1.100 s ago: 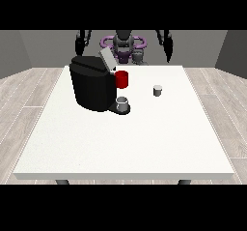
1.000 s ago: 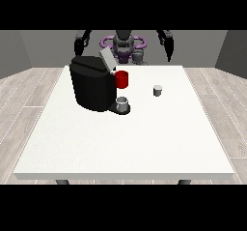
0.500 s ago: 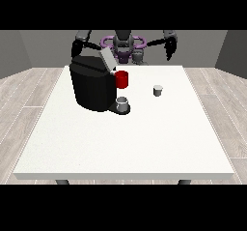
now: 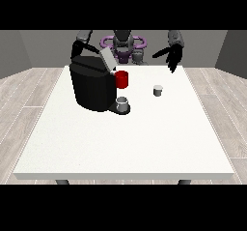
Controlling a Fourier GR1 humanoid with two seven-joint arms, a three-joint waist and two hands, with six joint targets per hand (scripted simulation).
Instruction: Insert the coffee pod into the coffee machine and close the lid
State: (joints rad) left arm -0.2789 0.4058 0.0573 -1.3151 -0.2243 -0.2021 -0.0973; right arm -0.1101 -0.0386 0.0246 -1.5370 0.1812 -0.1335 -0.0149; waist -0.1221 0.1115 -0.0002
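One coffee pod (image 4: 157, 90) right of the open-lidded coffee machine (image 4: 94, 85)

A broad white tabletop (image 4: 125, 143) fills the middle of the room. Pale wood-plank floor (image 4: 24, 99) shows at its three and nine o'clock sides, and a grey wall (image 4: 29, 51) stands behind at twelve.

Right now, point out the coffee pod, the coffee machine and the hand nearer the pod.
coffee pod (image 4: 157, 90), front view, on its side wall.
coffee machine (image 4: 91, 87), front view, on its black body.
hand at the view's right (image 4: 171, 57), front view, on its palm.
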